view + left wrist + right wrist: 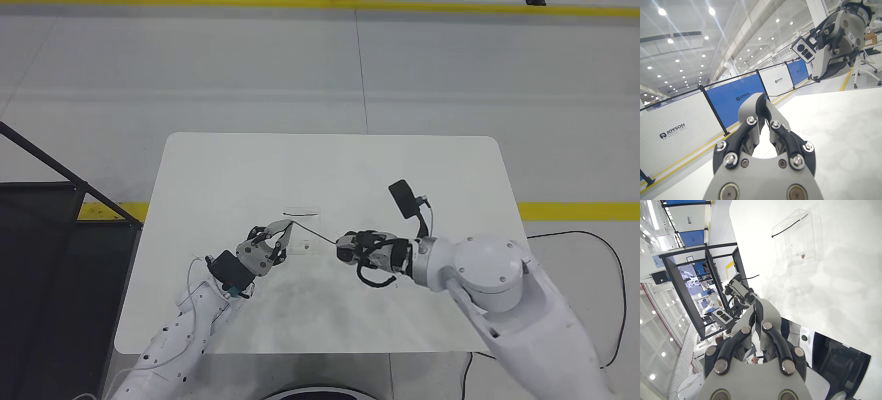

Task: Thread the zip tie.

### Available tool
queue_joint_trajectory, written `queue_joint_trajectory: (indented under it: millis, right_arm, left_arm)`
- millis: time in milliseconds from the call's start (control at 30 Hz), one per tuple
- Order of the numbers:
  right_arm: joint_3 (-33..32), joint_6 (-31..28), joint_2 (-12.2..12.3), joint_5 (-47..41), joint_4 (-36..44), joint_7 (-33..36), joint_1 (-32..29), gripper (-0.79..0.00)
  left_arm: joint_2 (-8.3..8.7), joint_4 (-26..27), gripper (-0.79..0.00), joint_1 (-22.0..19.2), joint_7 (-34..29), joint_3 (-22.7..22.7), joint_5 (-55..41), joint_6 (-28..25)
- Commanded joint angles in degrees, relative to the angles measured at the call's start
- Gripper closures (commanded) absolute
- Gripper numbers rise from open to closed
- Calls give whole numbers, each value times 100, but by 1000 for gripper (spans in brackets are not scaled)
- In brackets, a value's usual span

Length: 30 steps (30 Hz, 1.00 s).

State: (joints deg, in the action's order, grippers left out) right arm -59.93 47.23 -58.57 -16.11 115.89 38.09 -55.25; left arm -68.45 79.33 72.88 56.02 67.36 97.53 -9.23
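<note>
A thin black zip tie (315,235) hangs in the air above the white table (420,190), stretched between my two grippers. My left gripper (283,232) is shut on one end; in the left wrist view the tie (789,91) runs from its closed fingertips (763,98) across to the right gripper (816,79). My right gripper (343,245) is shut on the other end, its pads pressed together (756,306). Beyond it the left gripper (738,275) shows, with a short piece of the tie (753,276) sticking out.
A clear plastic box (806,251) stands on the table just behind the grippers, with a second black zip tie (786,229) lying across its top (300,212). A black metal frame (40,160) stands off the table's left side.
</note>
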Motion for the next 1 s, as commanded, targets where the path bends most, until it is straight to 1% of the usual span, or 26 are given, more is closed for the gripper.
queue_joint_trajectory:
  millis: [0, 967]
  right_arm:
    - [-6, -2, 2, -7, 2, -2, -5, 0]
    - [-28, -133, 52, 69, 110, 72, -119, 0]
  left_arm:
    - [0, 0, 0, 0, 0, 0, 0, 0]
    - [0, 0, 0, 0, 0, 0, 0, 0]
